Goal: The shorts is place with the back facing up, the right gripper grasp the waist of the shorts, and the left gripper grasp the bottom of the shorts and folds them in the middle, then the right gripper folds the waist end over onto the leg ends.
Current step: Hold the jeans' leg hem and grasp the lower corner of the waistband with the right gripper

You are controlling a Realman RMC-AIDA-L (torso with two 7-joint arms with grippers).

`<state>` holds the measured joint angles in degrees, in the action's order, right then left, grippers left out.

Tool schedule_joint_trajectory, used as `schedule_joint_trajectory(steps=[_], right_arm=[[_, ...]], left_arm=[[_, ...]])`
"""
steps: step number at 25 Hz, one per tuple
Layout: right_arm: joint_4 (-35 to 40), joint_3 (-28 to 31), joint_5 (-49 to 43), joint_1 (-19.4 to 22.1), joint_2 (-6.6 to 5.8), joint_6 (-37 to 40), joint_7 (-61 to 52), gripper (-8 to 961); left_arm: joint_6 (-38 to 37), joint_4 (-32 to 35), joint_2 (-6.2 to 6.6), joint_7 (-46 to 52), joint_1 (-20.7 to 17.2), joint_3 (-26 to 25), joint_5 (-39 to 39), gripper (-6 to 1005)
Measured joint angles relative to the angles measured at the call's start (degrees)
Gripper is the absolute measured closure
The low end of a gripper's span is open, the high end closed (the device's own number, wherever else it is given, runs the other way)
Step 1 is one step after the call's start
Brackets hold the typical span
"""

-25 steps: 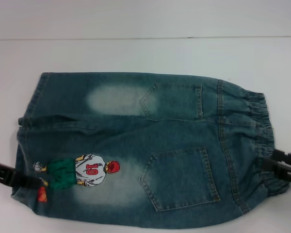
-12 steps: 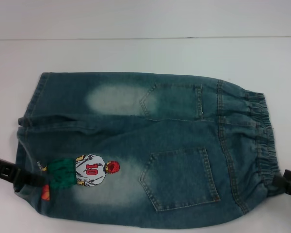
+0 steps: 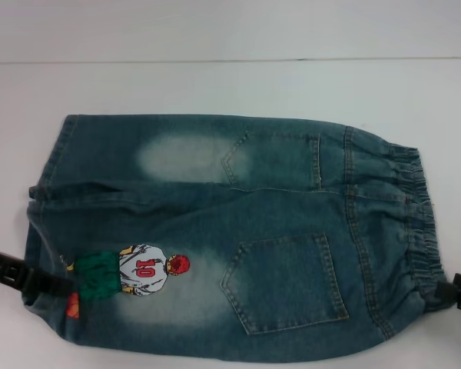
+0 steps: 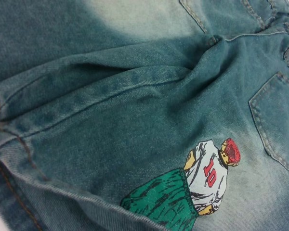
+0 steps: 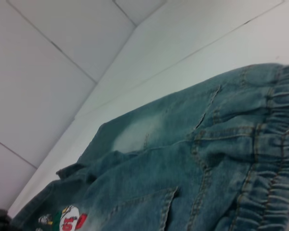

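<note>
The shorts (image 3: 230,234) lay flat on the white desk (image 3: 230,84), back up, unfolded. The left gripper (image 3: 27,278) met the near leg hem beside the cartoon patch (image 3: 134,270); the right gripper (image 3: 455,294) met the near end of the waistband (image 3: 415,223). Both folds remained to be done, in my judgement. Cloth and frame edge hid the jaws (open or gripping, I cannot tell).

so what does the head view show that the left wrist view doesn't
Only the head view shows both grippers: the left gripper at the leg ends, the right gripper at the waist of the shorts, plus the table. Only the left wrist view shows the hem stitching up close. Both share the shorts with the number 10 patch.
</note>
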<state>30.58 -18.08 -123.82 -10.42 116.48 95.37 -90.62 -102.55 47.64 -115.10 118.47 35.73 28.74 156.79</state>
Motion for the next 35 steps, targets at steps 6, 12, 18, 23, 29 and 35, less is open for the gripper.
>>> schedule_joint_trajectory(steps=[6, 12, 18, 23, 29, 35], right_arm=[[0.32, 2.33, -0.10, 0.63, -0.22, 0.20, 0.11, 37], [-0.19, 1.94, -0.60, 0.43, -0.65, 0.01, -0.21, 38], [-0.24, 2.18, -2.68, -0.35, -0.65, -0.15, -1.26, 38], [-0.26, 2.02, -2.78, -0.58, -0.69, -0.03, -2.06, 38], [-0.26, 1.80, -3.73, -1.89, -0.81, -0.10, -2.70, 38], [-0.26, 1.75, -4.11, -3.10, -0.57, 0.42, -2.26, 38]], left_arm=[[0.30, -0.47, -0.03, 0.00, -0.03, -0.01, -0.15, 978], [0.34, -0.47, -0.03, 0.00, 0.06, -0.01, -0.61, 978], [0.34, -0.45, -0.03, 0.00, 0.09, -0.01, -0.62, 978], [0.48, -0.44, -0.03, -0.06, 0.12, -0.01, -0.69, 978], [0.78, -0.44, -0.03, -0.10, 0.13, 0.00, -0.71, 978], [0.82, -0.44, -0.03, -0.08, 0.13, 0.00, -0.71, 979]])
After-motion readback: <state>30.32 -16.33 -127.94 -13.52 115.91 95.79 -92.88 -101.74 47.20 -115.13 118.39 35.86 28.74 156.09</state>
